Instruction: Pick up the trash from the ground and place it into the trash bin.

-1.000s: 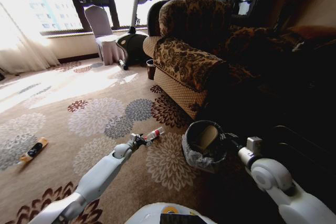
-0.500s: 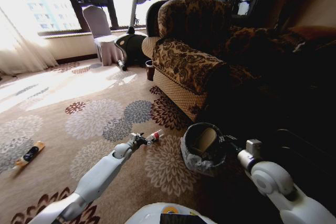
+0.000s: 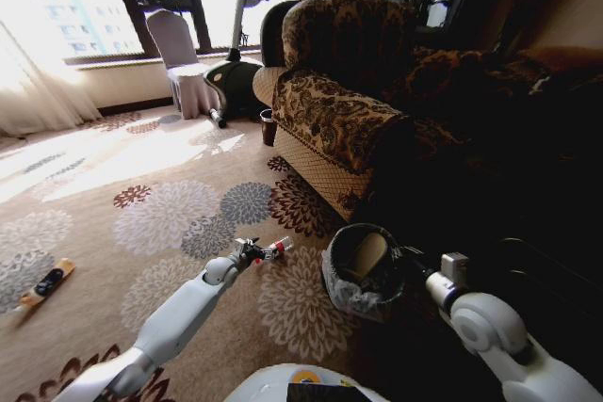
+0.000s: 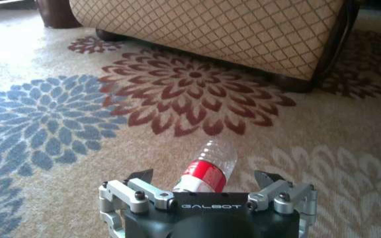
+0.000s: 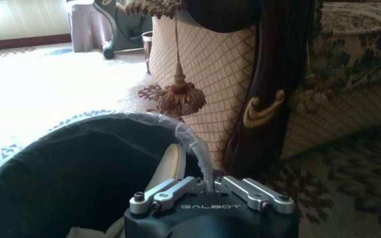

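The whole head view has slid a little since 1 second ago, so the camera has moved with the robot; the bin (image 3: 363, 270) and the tube (image 3: 47, 284) sit slightly differently in the picture, not on the carpet. The left gripper (image 3: 256, 251) holds the same pose over both earlier pictures, with the bottle (image 3: 277, 247) lying just beyond its tips. I judge the robot is still lining up on the bottle, and the pick has not begun.

In the left wrist view the left gripper's (image 4: 207, 186) fingers are spread wide, grasping nothing; the bottle (image 4: 207, 168) lies on the carpet between them, neck end towards the wrist. It is a small clear plastic bottle with a red label, apparently empty, and light enough to roll if nudged.

The right gripper (image 5: 212, 191) is clenched on the bin's bag liner at the near rim, well to the right of the bottle. The bin, dark inside, stands before the sofa (image 3: 330, 110). The orange-black tube lies far left.
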Controlling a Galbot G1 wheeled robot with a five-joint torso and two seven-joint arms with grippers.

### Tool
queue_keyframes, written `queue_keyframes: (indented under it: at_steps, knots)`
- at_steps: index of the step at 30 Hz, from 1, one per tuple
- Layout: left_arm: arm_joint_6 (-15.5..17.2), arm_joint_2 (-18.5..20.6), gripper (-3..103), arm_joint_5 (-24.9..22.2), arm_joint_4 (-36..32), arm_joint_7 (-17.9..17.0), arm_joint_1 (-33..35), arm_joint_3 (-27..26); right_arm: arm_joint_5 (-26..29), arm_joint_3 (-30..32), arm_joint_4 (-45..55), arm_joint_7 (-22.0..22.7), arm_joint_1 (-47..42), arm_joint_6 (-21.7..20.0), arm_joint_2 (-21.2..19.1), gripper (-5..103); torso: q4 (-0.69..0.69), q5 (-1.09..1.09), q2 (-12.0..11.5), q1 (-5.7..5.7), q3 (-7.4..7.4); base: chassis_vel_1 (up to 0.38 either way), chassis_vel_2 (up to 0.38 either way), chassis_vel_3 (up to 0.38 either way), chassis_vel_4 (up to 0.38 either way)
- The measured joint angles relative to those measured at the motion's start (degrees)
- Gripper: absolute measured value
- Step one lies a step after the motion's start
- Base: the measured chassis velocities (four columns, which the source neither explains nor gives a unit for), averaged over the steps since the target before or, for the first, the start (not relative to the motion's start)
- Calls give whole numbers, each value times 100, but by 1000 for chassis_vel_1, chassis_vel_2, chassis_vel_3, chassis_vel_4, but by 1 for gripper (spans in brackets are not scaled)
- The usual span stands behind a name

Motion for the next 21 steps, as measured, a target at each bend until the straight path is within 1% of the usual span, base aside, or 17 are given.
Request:
queue_keyframes:
  at_steps: [5, 7, 13, 15, 16, 18, 21]
  knots:
    - [-29, -156, 100, 67, 196, 56, -91, 80, 13, 15, -1, 23, -4, 7, -18, 2, -1, 0, 0, 0, 0, 0, 0, 0, 0]
    - [-45, -232, 100, 81, 281, 65, -163, 122, 18, 15, -1, 74, 27, 85, -25, 2, -1, -1, 0, 0, 0, 0, 0, 0, 0]
    - [9, -260, 100, 113, 465, 67, -241, 195, 3, -22, -47, 74, 54, 107, 21, 2, 0, 1, 0, 0, 0, 0, 0, 0, 0]
    - [-52, -316, 100, 227, 741, 89, -302, 224, -20, -47, -63, 75, 53, 106, 45, 2, 0, 1, 0, 0, 0, 0, 0, 0, 0]
    - [-52, -316, 100, 227, 741, 89, -302, 224, -20, -47, -63, 75, 53, 106, 45, 2, 0, 1, 0, 0, 0, 0, 0, 0, 0]
    - [-160, -415, 100, 359, 1056, 134, -373, 229, -20, -52, -63, 78, 52, 107, 43, 2, 0, 1, 0, 0, 0, 0, 0, 0, 0]
    - [-241, -490, 100, 411, 1247, 177, -424, 235, -14, -52, -61, 84, 46, 106, 21, 2, -1, -1, 0, 0, 0, 0, 0, 0, 0]
